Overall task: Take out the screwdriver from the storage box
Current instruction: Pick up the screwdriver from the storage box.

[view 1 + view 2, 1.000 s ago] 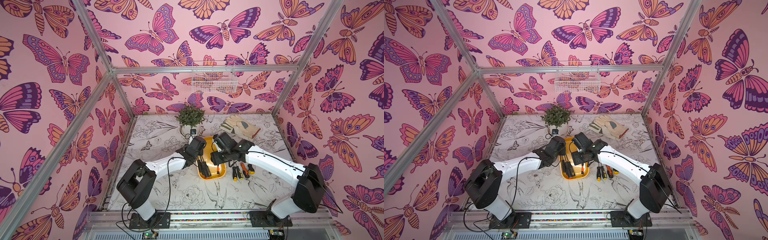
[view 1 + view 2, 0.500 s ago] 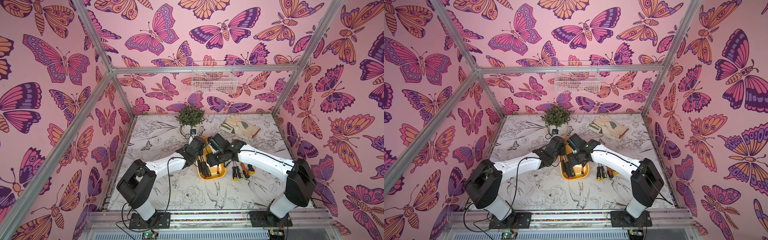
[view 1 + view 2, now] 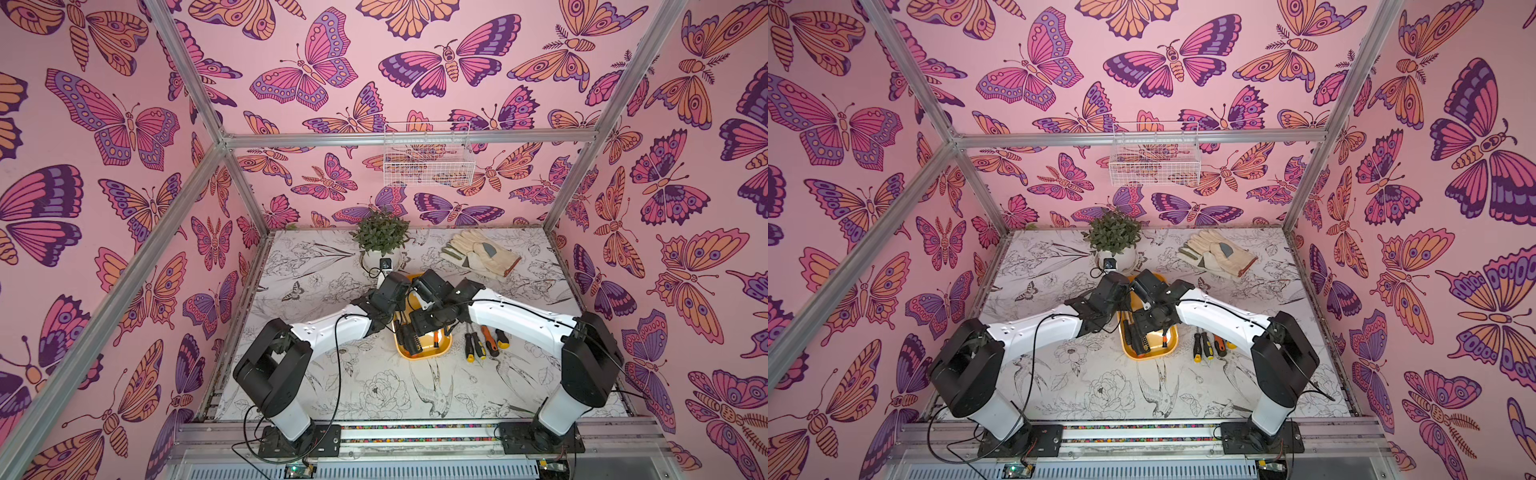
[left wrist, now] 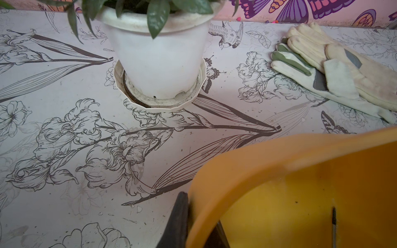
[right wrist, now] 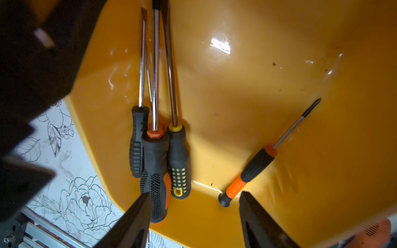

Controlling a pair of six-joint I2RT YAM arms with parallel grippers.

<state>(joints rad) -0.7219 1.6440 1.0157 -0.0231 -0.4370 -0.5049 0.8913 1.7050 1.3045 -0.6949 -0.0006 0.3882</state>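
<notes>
While the mostly cropped left gripper [image 4: 199,214] pinched the storage box [image 4: 279,154] rim, the right gripper [image 5: 194,199] gaped. Screwdrivers [image 5: 155,163] lay beneath

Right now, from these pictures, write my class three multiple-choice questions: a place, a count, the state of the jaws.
1. Where do the work gloves lie? A in the wire basket; B on the table near the back wall; C under the plant pot.
2. How many screwdrivers lie in the storage box? A two; B four; C seven.
3. How do the right jaws stand? A shut on a screwdriver; B shut on the box rim; C open above the box.
Answers: B, they rest on the tabletop at the back; B, three handles together and one apart; C, a clear gap between them, nothing held.
</notes>
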